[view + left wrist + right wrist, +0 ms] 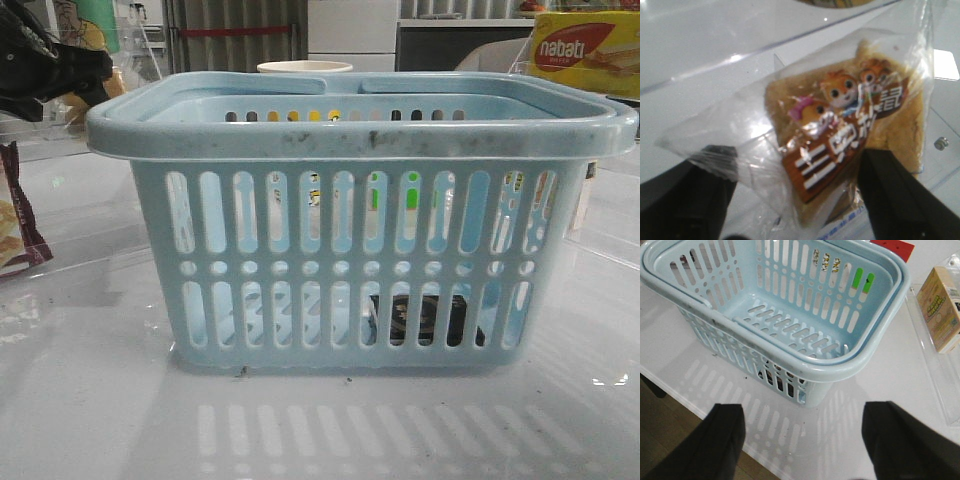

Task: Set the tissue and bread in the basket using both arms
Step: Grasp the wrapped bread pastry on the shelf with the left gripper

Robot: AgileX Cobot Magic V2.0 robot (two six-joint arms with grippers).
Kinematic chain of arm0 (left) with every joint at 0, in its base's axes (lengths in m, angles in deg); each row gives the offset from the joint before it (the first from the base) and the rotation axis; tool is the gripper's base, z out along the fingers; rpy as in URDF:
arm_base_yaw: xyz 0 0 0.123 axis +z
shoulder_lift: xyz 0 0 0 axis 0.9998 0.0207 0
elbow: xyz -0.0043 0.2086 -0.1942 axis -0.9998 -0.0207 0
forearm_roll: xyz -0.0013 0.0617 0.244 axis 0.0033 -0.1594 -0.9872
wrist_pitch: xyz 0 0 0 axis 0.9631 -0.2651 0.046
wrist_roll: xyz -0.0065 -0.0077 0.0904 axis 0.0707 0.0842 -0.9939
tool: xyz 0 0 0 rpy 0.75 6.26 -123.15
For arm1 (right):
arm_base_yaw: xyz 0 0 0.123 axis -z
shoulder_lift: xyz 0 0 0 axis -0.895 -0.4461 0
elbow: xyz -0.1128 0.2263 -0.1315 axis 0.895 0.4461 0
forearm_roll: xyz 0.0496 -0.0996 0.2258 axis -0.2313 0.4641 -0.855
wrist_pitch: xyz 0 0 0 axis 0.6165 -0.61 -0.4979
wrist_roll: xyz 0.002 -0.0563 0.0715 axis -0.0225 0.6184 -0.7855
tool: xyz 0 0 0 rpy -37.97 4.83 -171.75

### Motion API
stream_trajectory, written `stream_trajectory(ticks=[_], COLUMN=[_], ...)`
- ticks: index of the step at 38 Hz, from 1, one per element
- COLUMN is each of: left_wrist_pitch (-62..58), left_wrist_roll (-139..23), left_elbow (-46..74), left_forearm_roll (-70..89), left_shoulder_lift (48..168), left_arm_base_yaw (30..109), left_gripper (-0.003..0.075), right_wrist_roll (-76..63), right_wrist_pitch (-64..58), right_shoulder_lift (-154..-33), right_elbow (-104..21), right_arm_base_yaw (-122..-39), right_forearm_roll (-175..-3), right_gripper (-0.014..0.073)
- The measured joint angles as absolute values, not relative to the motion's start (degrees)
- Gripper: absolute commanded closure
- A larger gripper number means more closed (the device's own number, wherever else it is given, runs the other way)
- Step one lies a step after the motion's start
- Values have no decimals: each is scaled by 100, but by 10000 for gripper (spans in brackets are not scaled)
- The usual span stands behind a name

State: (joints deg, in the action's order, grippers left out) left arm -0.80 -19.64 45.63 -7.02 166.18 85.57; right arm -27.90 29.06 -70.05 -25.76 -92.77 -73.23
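Two things must end in the basket, and we judge the golden-brown bread in its clear plastic bag with the printed label strip (850, 135) to be the one in hand. In the left wrist view it lies between the dark fingers of the left gripper (795, 200), which stand spread on either side of it; whether they already press the bag we cannot tell. We would close on the loaf itself, not on loose film, so it will not slip during the lift.

The large pale blue slotted plastic basket (360, 140) fills the front view, with the left arm at about ten o'clock from it. Something dark, likely the small flat black tissue pack (425, 320), shows through the lower slots at five o'clock. The right gripper (802, 440) hangs spread and empty, this side of the basket rim (840, 371).

At two o'clock behind the basket sits a yellow "nabati" box (585, 55); we leave it alone.
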Motion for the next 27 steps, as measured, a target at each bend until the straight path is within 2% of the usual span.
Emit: stream_trajectory(ticks=[10,17,27], left_wrist_pitch=[-57,257,1296], left_wrist_roll=[-1964,-1964,-1964], left_elbow=[4563,4563,4563], left_forearm_roll=[-690,-690,-701], left_shoulder_lift=[16618,16430,15506], left_arm_base_yaw=[8535,8535,8535], left_gripper=[512,618,629], right_wrist_roll=[-2790,-2790,-2790], right_wrist_pitch=[2906,2906,2906], right_shoulder_lift=[-7005,-7005,-7005], right_elbow=[-2576,-2576,-2576], right_arm_base_yaw=[-9277,-9277,-9277], right_forearm_roll=[-7323,-7323,-7323], right_gripper=[2,2,2])
